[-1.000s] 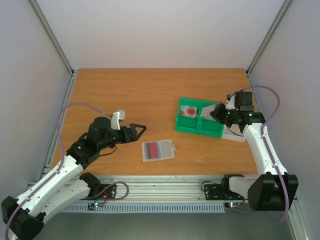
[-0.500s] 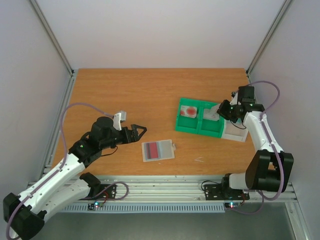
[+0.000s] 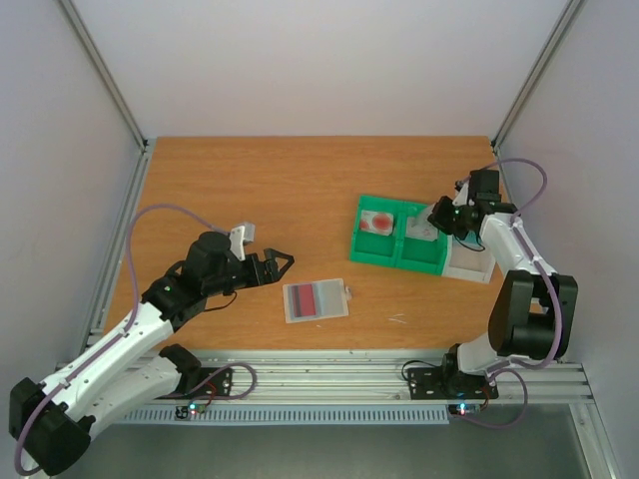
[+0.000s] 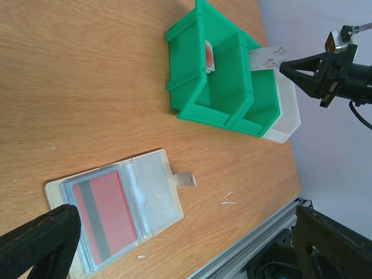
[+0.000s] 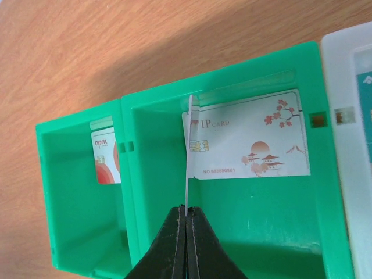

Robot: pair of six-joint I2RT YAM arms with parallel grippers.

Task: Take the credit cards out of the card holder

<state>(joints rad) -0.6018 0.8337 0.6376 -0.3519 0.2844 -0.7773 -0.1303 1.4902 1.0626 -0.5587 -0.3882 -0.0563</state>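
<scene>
Card holder (image 4: 152,192): flat translucent plastic sleeve near the wooden table's (image 3: 250,180) front edge, dark red card (image 4: 107,212) in one pocket.
Left gripper (image 3: 283,263): jaws spread wide, empty, beside holder.
Green plastic tray (image 5: 125,192): white card (image 5: 250,145) per compartment.
Right gripper (image 5: 186,214): pinching thin card (image 5: 188,151) edge-on above tray.

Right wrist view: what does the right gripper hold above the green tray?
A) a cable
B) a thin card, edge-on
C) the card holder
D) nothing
B: the right gripper is shut on a thin card, seen edge-on, above the green tray compartment holding the IP card.
</scene>
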